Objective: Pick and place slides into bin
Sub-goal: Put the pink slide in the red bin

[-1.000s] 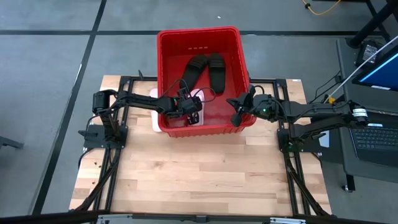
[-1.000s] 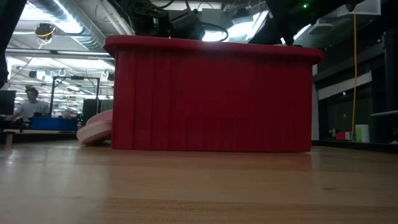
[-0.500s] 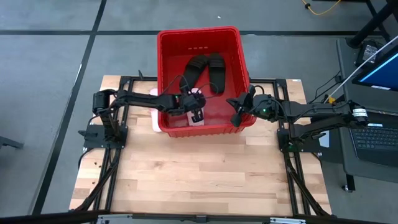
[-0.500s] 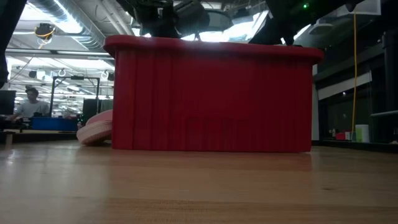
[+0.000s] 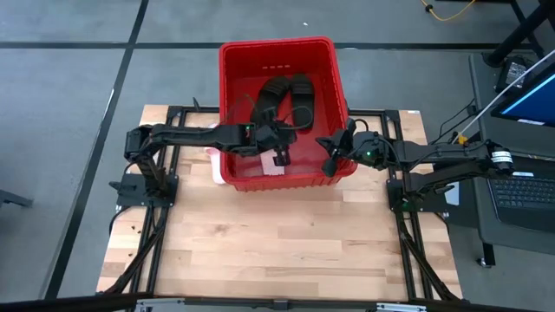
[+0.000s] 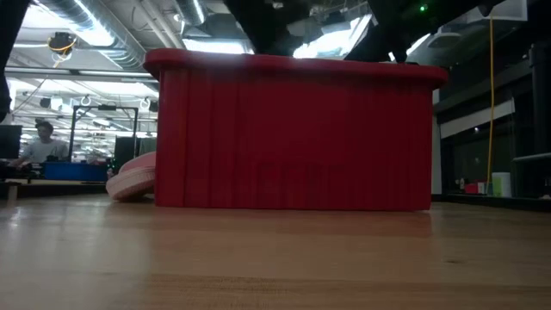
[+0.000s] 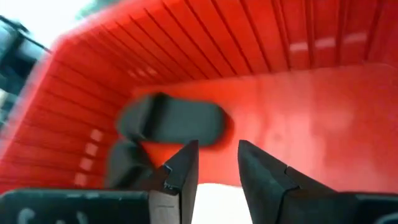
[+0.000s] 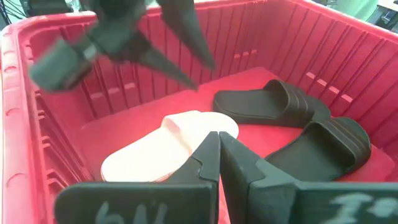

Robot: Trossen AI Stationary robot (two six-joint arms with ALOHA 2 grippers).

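Left tool (image 5: 279, 154) open, empty over bin (image 5: 232, 95) | pink slide (image 8: 168, 149) inside beside two black slides (image 8: 292, 121) | right tool (image 8: 219, 163) shut at rim | lift clear, fetch last pink slide (image 6: 133, 178) on tabletop (image 5: 277, 251)

Bright ceiling lights (image 6: 185, 26) backlight the low view, leaving the bin (image 6: 293, 138) dim, while motion blur smears the left wrist view and the left gripper (image 8: 134, 46) seen from the right wrist.
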